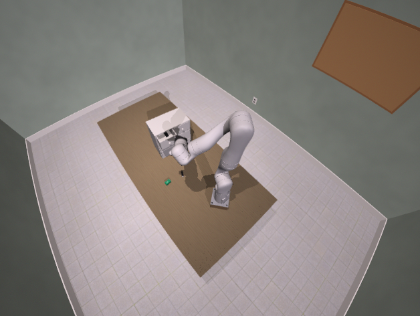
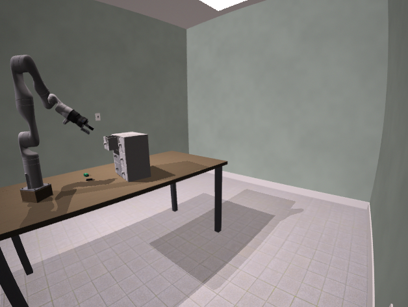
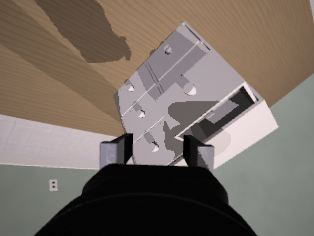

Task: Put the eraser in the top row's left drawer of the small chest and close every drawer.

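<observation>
Hovering wide and empty near the pale grey chest (image 2: 133, 155) with its top drawer (image 2: 110, 142) pulled out, the tool (image 2: 87, 128) must next fetch the eraser from the brown worktop (image 2: 171, 168).

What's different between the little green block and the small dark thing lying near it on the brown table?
The small green block is bright and squarish; the small dark object is black, slimmer and narrower. The green block lies farther from the robot arm's base; the dark object lies nearer the white chest of drawers. Both rest apart on the wooden table, untouched by the open gripper.
</observation>
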Motion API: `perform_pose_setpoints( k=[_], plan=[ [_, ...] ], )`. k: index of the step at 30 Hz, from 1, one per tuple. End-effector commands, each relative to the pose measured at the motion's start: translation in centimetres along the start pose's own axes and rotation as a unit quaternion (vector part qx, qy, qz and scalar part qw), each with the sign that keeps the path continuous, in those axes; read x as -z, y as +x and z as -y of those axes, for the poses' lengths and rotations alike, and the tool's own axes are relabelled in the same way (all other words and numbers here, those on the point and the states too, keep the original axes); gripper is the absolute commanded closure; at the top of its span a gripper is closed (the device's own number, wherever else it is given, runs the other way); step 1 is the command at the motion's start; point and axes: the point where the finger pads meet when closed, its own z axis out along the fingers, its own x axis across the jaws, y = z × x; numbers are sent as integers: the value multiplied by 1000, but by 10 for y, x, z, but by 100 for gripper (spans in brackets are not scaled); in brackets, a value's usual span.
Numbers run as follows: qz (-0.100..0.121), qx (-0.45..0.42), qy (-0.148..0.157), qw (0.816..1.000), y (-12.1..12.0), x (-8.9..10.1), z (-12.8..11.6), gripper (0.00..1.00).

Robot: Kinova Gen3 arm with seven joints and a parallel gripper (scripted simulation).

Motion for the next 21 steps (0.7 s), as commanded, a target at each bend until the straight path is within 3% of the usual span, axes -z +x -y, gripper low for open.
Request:
perform_pose_setpoints(
  k=[1,3,11,18,21],
  plan=[
    [15,-25,-4,1000,5,0,-1,0],
    [15,-25,-4,1000,5,0,-1,0],
    [77,-134,-5,988,6,2,-3,0],
    [133,-234,-6,963,7,4,-5,0],
    [141,-249,-6,958,7,4,-5,0]
  ],
)
